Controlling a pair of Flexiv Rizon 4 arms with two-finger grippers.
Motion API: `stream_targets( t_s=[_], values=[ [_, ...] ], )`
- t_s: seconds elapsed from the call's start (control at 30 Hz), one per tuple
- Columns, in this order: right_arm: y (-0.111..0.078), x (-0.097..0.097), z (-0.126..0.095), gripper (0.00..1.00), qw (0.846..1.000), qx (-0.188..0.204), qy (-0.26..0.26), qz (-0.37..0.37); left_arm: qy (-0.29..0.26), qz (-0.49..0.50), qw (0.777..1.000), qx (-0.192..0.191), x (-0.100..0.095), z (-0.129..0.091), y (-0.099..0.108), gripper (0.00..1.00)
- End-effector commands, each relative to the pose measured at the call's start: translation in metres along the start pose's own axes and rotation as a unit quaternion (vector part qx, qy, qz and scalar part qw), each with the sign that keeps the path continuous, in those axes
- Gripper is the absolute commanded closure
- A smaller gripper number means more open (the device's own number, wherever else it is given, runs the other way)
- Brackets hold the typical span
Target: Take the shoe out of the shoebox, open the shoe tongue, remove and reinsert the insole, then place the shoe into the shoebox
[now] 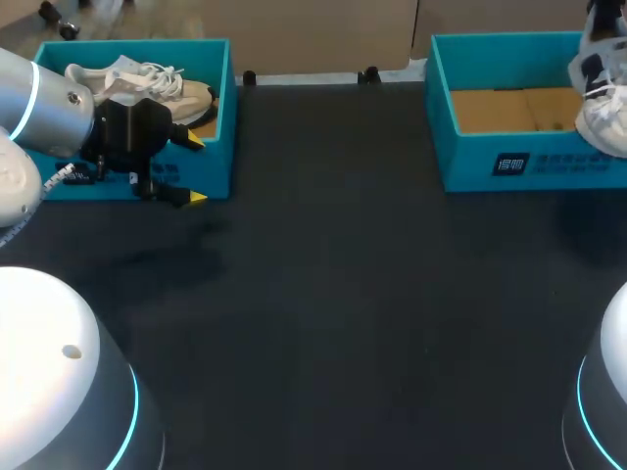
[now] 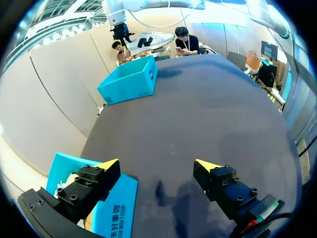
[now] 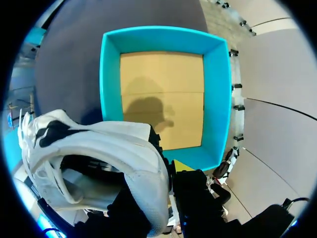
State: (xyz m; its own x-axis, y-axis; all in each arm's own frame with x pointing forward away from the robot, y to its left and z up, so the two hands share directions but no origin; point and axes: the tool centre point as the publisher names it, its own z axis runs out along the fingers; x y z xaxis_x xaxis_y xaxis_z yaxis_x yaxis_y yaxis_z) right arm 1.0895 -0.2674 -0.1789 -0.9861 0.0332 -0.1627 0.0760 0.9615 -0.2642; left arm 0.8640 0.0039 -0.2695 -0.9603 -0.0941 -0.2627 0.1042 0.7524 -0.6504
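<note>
Two-arm shoe handling, first step: lifting the shoe clear of its box.

Right side: the right gripper (image 3: 171,171) is clamped on the heel collar of a white shoe (image 3: 99,148). One yellow tip shows outside the collar; the other is hidden by the shoe. The shoe hangs in the air above the right box (image 3: 111,74), over its edge rather than inside it, so the bare cardboard floor of the box is exposed. Gripping at the heel opening leaves the tongue and the insole free for the steps to come.

Left side: the left gripper (image 1: 194,170) has its fingers wide apart and holds nothing. It hovers low at the front corner of the left box (image 1: 127,49), one finger over the box wall and the other over the table (image 1: 333,294). A second shoe (image 1: 147,83) lies in that box, untouched.

Judgement: the removal step is nearly done. Tongue, insole and return to the box remain. The empty left gripper is likely needed to steady the shoe or pull the tongue, and it is well apart from the held shoe. A grip on the soft collar alone may let the shoe swing or slip.
</note>
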Motion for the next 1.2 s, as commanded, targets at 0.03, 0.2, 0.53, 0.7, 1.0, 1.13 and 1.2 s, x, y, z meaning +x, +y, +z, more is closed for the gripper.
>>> stream_targets(
  t_s=[0.03,0.2,0.53,0.7,1.0,1.13,1.2],
  values=[
    [-0.001,0.0,-0.001,1.0,1.0,0.0,0.001,0.0,0.0,0.0,1.0,-0.002,0.0,-0.001,0.0,0.0],
    [-0.007,0.002,0.007,1.0,1.0,-0.005,0.003,0.004,0.0,0.0,1.0,-0.002,0.0,-0.001,0.0,0.0],
    [-0.049,-0.004,0.032,1.0,1.0,-0.01,-0.018,0.007,0.0,0.0,1.0,-0.002,0.0,-0.001,0.0,0.0],
    [-0.061,-0.007,0.04,1.0,1.0,-0.01,-0.016,0.001,0.0,0.0,1.0,-0.002,0.0,-0.001,0.0,0.0],
    [-0.086,-0.01,0.043,1.0,0.989,0.022,0.025,0.145,0.0,0.0,1.0,-0.002,0.0,-0.001,0.0,0.0],
    [-0.089,-0.005,0.034,1.0,0.975,0.015,0.029,0.222,0.0,0.0,1.0,-0.002,0.0,-0.001,0.0,0.0],
    [-0.091,-0.004,0.031,1.0,0.966,-0.002,0.03,0.255,0.0,0.0,1.0,-0.002,0.0,-0.001,0.0,0.0]
  ],
)
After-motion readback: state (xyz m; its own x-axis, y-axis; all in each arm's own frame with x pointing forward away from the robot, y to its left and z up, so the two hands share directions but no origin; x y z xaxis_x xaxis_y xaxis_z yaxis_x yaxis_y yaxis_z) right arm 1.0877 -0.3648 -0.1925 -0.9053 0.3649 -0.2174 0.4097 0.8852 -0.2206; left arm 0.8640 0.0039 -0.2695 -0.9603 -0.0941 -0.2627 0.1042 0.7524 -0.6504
